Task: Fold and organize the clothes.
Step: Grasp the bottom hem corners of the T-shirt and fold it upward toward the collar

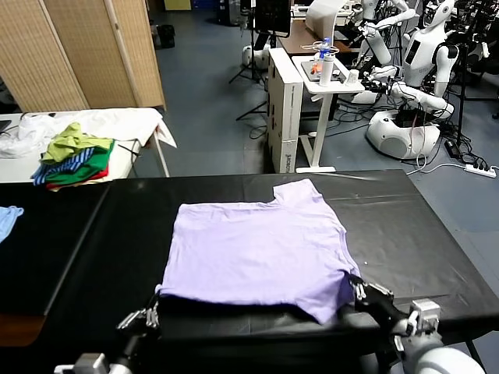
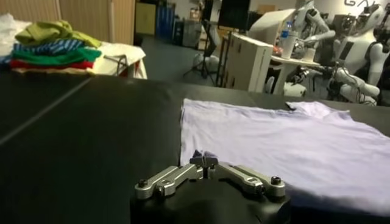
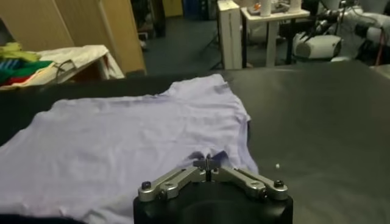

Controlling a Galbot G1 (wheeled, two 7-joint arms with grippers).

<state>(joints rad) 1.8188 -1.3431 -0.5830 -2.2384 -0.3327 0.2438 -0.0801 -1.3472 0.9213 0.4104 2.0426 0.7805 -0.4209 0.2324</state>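
Observation:
The clothes, one pale lavender T-shirt (image 1: 257, 253), are spread out over the black table (image 1: 405, 226), the near edge held up off it, with a sleeve pointing to the far side. At the shirt's near left corner my left gripper (image 1: 153, 306) is shut, and the left wrist view shows its tips (image 2: 204, 159) pinching a small bunch of the shirt's (image 2: 274, 140) hem. At the near right corner my right gripper (image 1: 355, 287) is shut as well. In the right wrist view a fold of the shirt (image 3: 134, 134) rises between its tips (image 3: 208, 162). The print is hidden.
A pile of green, yellow and striped garments (image 1: 74, 156) sits on a white table at the back left. A light blue cloth (image 1: 8, 218) lies at the black table's left edge. A white cart (image 1: 308, 93) and other robots (image 1: 405, 117) stand behind.

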